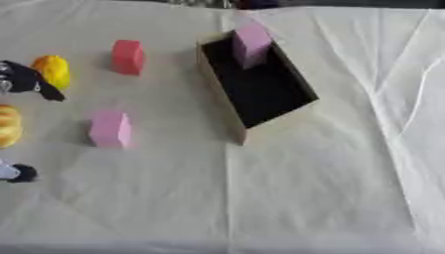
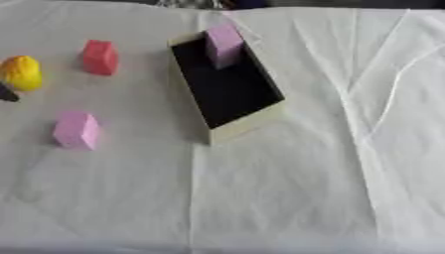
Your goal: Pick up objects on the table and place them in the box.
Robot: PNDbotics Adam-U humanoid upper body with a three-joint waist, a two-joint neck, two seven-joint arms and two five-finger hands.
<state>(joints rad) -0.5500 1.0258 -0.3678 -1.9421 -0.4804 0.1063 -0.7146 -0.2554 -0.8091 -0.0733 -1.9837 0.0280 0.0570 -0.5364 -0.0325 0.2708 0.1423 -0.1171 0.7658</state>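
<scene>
White cloth, creased in long folds, covers the table where an open box with pale walls and a black floor lies at an angle near the far edge. One lilac block stands upright inside it, at the far end of the dark floor, its top rising above the rim; the rest of the box's floor shows bare black.

Outside the box, to its left, more things wait on the cloth. A red block stands well apart from the box's left wall. A pink block sits nearer the front, also clear of the box. A yellow rounded object lies farther left, near the red block.

At the left edge of the left eye view, the robot's left hand shows as a dark shape just beside the yellow object; whether its fingers are spread or curled cannot be told. Below it an orange-and-yellow rounded thing is cut off by the frame, and a dark and pale part shows lower still.
</scene>
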